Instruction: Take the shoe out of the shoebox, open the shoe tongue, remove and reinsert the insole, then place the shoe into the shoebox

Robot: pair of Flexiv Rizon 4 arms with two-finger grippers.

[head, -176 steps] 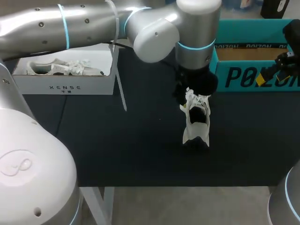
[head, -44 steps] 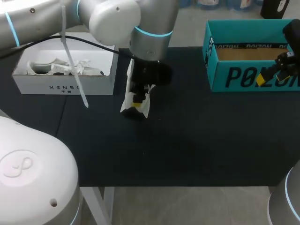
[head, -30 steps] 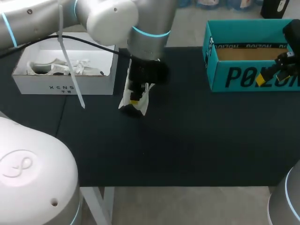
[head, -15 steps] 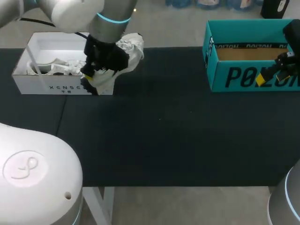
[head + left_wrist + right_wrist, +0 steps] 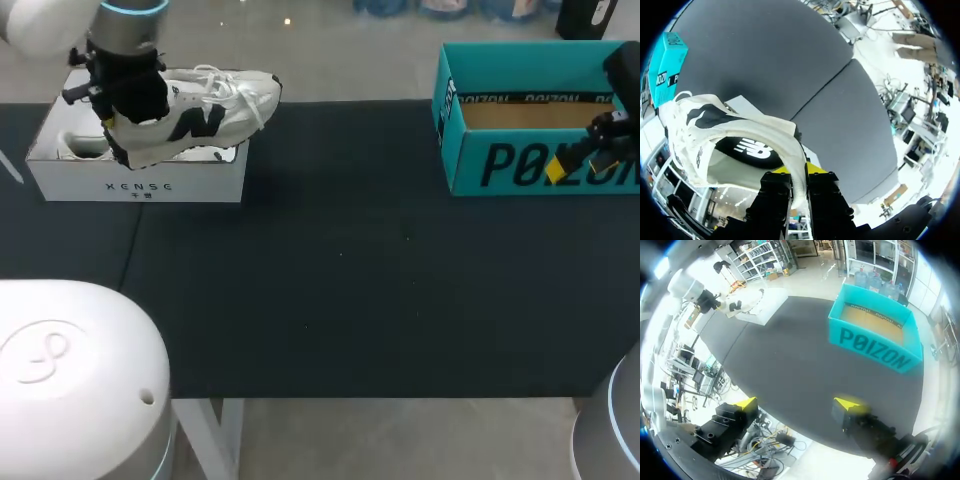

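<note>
Our left gripper (image 5: pixel 799 170) pinches the heel rim of the shoe (image 5: pixel 205 108) above the white box (image 5: pixel 140 186), a light, soft-topped thing best gripped there, we judge; our right gripper (image 5: pixel 796 403) gapes empty.

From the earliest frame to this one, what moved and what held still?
The left end effector, first at the white shoe's laces and now shut on its heel rim, carried it leftward from beside the teal box and lifted it from the table to roughly level over the white shoebox. Both boxes and the open right end effector stayed put.
</note>
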